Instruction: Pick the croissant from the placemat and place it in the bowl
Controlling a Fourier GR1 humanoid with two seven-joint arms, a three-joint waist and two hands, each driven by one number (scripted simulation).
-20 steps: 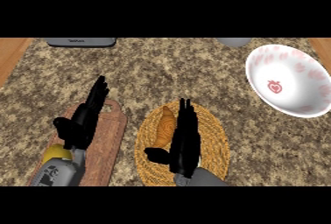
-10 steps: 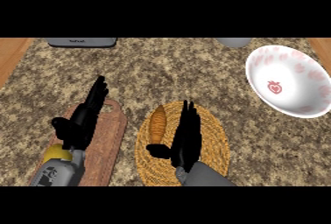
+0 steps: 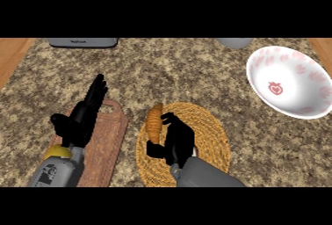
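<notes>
Croissant (image 3: 153, 122) on the left part of the round woven placemat (image 3: 211, 132), near the counter's (image 3: 188, 74) front edge. Right hand (image 3: 175, 140) touching the croissant's right side, fingers curled toward it; thumb below the pastry. Whether it pinches the croissant: cannot tell. Left hand (image 3: 81, 118) spread, fingers straight, over a wooden board (image 3: 107, 145) left of the placemat. White bowl (image 3: 288, 81) at the counter's right edge, well apart from the croissant.

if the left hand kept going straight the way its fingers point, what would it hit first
Probably nothing close: the left hand points up and slightly right over bare counter, toward the far edge right of the grey appliance. Its height is unclear.
</notes>
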